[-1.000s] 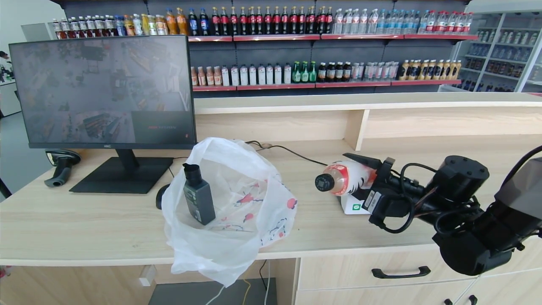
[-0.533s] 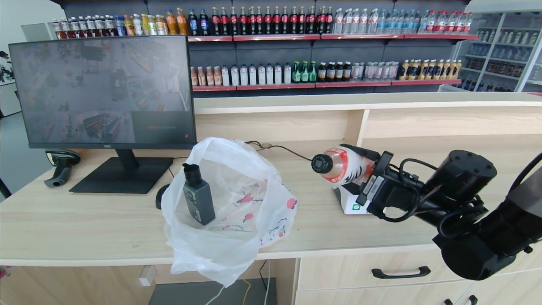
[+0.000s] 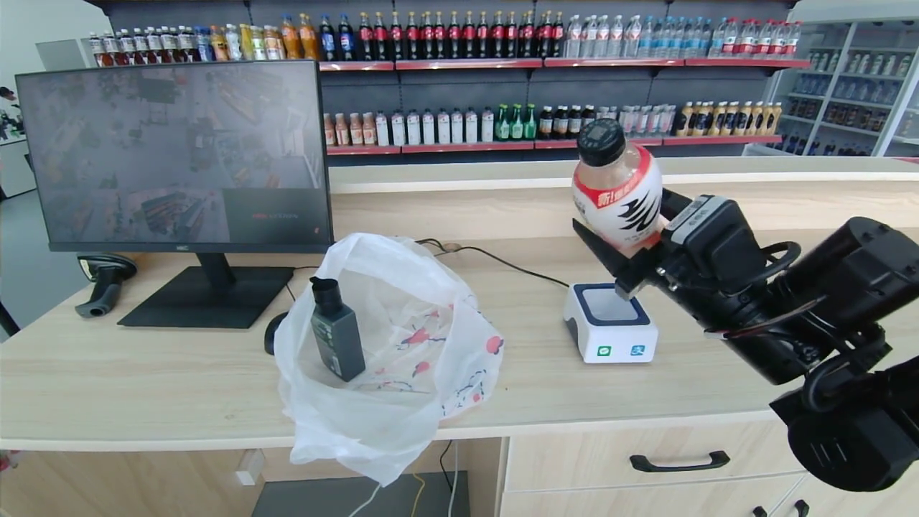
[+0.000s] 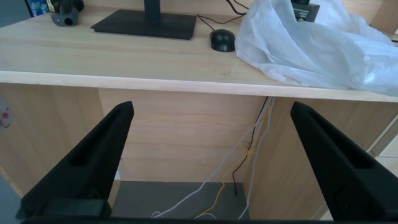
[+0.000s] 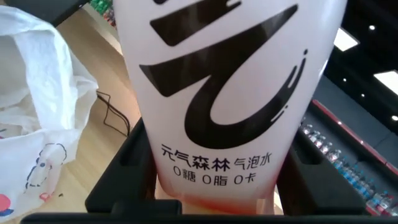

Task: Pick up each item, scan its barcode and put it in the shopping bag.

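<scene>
The right gripper [image 3: 632, 231] is closed around the lower part of a drink bottle [image 3: 617, 188], one finger on each side of it. The bottle is tilted in the grip, its black cap on top. It carries a white label with a red band and bold black strokes, and a pinkish drink shows at the shoulder and the base. The gripper holds the bottle in the air above the wooden counter [image 3: 143, 380].

Directly below the gripper, a little toward the robot's left, a small white barcode scanner box [image 3: 610, 334] sits on the counter with its dark window facing up, apart from the bottle. Well to the left of the gripper the white plastic shopping bag [image 3: 402, 373] lies open on the counter, its lower part hanging over the front edge. A dark grey bottle [image 3: 336, 332] with a black cap leans inside the bag. Beyond the bag, farther left, are a black mouse [image 3: 273, 333], a monitor [image 3: 176, 154] on its stand and a handheld scanner [image 3: 104, 283].

The left gripper [image 4: 211, 155] hangs in front of the counter, a little above its top, jaws spread wide with nothing between them; the shopping bag lies ahead of it
</scene>
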{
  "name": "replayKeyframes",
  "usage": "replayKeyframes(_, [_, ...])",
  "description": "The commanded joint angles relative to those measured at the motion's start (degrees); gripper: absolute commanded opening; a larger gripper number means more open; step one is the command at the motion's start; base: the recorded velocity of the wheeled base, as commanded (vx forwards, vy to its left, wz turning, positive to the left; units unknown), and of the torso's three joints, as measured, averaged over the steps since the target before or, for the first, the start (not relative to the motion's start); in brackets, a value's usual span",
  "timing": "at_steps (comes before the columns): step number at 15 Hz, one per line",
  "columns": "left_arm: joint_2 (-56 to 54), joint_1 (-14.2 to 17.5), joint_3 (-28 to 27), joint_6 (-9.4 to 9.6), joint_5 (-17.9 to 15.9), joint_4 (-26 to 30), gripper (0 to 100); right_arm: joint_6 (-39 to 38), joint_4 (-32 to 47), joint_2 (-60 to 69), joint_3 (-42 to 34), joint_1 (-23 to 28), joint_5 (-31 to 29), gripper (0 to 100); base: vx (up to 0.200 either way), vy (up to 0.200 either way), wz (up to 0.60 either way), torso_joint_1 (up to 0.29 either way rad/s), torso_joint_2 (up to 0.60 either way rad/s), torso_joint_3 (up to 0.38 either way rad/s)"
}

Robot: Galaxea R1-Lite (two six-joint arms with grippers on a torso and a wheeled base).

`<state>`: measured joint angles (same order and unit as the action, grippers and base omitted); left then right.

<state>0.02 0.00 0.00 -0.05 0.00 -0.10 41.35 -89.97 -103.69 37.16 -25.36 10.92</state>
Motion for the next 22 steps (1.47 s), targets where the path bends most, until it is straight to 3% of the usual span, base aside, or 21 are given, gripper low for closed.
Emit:
replayKeyframes(1, [-0.02,0.00,0.00,0.05,0.00,0.01,100,-2.06,-0.03,2.97,0.64,-0.22,-1.87,0,0.000,0.000,0.00,0.000,0.00,0.000])
replayKeyframes(6, [-0.02,0.00,0.00,0.05,0.00,0.01,100,-14.72,-0.03,7.37,-1.74,-0.13,-13.12,0,0.000,0.000,0.00,0.000,0.00,0.000])
replayKeyframes(12, [-0.02,0.00,0.00,0.05,0.00,0.01,100,-31.95,-0.03,4.55,-3.06,3.21,-14.61,0,0.000,0.000,0.00,0.000,0.00,0.000])
replayKeyframes(17, [-0.02,0.00,0.00,0.05,0.00,0.01,100,-35.37,-0.03,2.62,-3.76,4.70,-14.61,0,0.000,0.000,0.00,0.000,0.00,0.000])
replayKeyframes(19, [-0.02,0.00,0.00,0.05,0.00,0.01,100,-35.64,-0.03,2.62,-9.03,4.53,-17.34,0,0.000,0.000,0.00,0.000,0.00,0.000])
replayKeyframes(22, [-0.02,0.00,0.00,0.05,0.00,0.01,100,-35.81,-0.03,2.44,-8.15,4.88,-18.39,0,0.000,0.000,0.00,0.000,0.00,0.000])
